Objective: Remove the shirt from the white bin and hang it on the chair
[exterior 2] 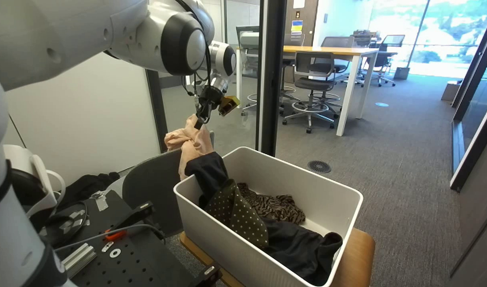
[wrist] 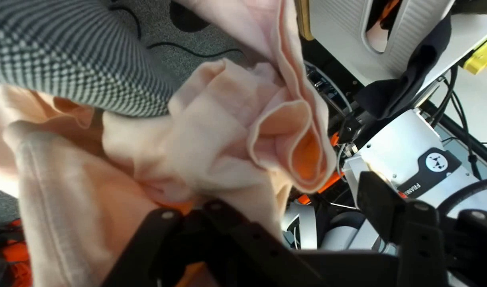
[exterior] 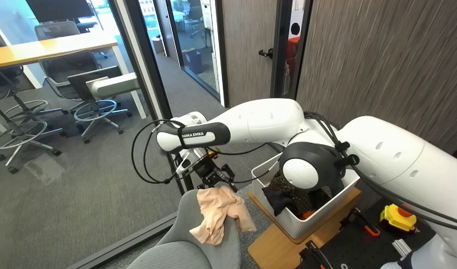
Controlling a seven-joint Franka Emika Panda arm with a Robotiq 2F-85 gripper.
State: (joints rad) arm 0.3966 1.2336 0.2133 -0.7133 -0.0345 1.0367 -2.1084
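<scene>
Now arm (exterior: pixel 267 119) bent, gripper (exterior: pixel 218 185) tilted down at shirt (exterior: pixel 213 215), jaws apart.

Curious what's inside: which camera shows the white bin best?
An exterior view shows the white bin best: looking down into it, you see dark and patterned fabrics. In an exterior view where the robot arm crosses it, part is hidden. The wrist view shows only a portion, cut off above.
</scene>
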